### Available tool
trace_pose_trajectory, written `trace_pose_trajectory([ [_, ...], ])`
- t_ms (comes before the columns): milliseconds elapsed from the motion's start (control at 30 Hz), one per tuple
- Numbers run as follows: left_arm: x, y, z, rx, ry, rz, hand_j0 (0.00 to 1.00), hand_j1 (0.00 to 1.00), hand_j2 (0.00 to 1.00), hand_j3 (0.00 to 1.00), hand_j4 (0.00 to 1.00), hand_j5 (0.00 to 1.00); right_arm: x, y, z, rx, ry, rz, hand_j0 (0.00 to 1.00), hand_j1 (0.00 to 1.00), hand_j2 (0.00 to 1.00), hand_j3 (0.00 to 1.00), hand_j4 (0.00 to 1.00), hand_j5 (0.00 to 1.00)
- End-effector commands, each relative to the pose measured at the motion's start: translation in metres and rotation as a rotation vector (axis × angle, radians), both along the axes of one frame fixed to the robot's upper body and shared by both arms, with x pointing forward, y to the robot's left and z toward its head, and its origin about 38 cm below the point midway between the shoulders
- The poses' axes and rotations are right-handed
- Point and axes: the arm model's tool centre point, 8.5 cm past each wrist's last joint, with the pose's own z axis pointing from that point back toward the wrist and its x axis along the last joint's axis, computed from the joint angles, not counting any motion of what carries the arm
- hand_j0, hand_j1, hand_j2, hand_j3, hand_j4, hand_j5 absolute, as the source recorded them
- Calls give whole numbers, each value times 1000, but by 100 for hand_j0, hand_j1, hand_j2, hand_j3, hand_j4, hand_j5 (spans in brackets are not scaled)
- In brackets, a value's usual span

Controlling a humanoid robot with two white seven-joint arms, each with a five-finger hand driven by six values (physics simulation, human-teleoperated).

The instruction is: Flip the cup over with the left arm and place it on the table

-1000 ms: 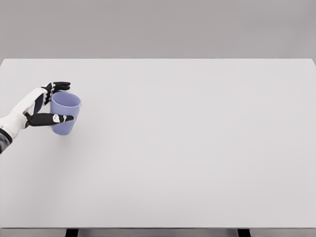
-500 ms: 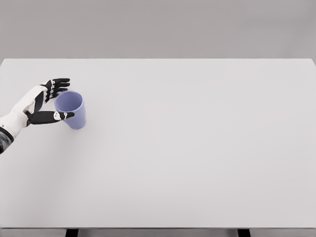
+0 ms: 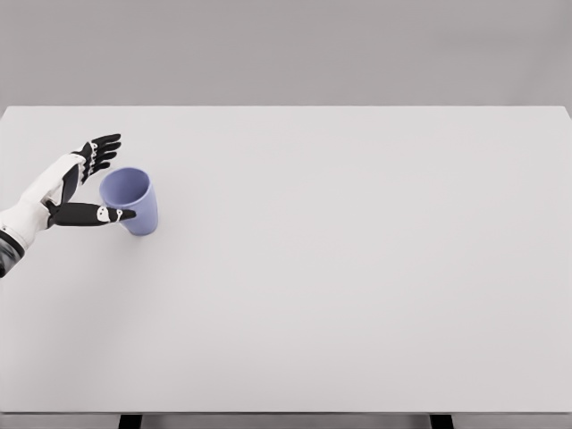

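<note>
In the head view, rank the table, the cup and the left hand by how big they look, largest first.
1. table, by far the largest; it spans the picture.
2 and 3. left hand and cup look much alike; the open hand with its spread fingers covers perhaps slightly more, too close to rank.

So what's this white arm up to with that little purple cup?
The robot's left hand is at the purple cup near the left edge of the white table. The cup stands on the table, mouth up and upright. The fingers are spread open behind it and the thumb lies in front of its body, so nothing grips it. No other arm is in view.
</note>
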Motion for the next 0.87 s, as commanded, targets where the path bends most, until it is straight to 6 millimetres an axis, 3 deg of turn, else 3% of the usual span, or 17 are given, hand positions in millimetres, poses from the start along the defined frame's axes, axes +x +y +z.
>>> trace_pose_trajectory([
  [0,0,1,2,6,-5,0,100,100,100,100,100,100,0,0,0,0,-1,0,100,100,100,100,100,100],
  [433,-6,25,10,61,-10,27,100,100,100,100,100,100,0,0,0,0,-1,0,100,100,100,100,100,100],
  [600,-12,48,16,112,2,72,100,100,100,100,100,100,0,0,0,0,-1,0,100,100,100,100,100,100],
  [833,-11,62,34,162,-22,86,100,100,100,100,100,100,0,0,0,0,-1,0,100,100,100,100,100,100],
])
